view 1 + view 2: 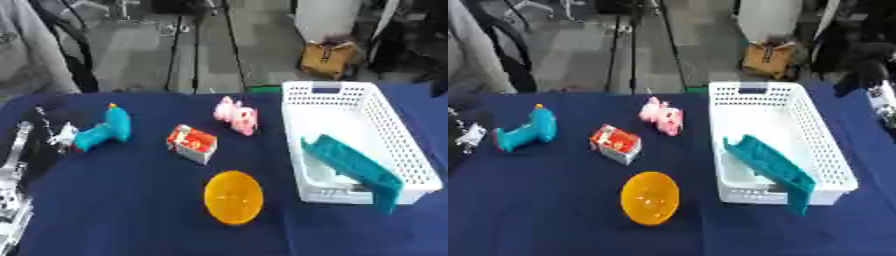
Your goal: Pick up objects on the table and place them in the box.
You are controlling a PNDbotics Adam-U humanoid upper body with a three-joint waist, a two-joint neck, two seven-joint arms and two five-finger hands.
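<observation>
four things left on the desk

the white box (350, 95) already held a teal board (354, 167) leaning over its rim. drill (103, 131), carton (192, 142), pink toy (236, 115) and orange bowl (234, 196) lay apart, each graspable. left robot hand (59, 135) was apart from the drill, fingers unclear; right robot hand (883, 102): cannot tell.

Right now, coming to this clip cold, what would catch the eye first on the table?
The white perforated basket on the right of the dark blue table stands out most, with a teal board lying slanted in it and poking over its near rim. To its left, an orange bowl sits nearest the camera, and behind it a red-and-white carton, a pink toy and a teal toy drill.
</observation>
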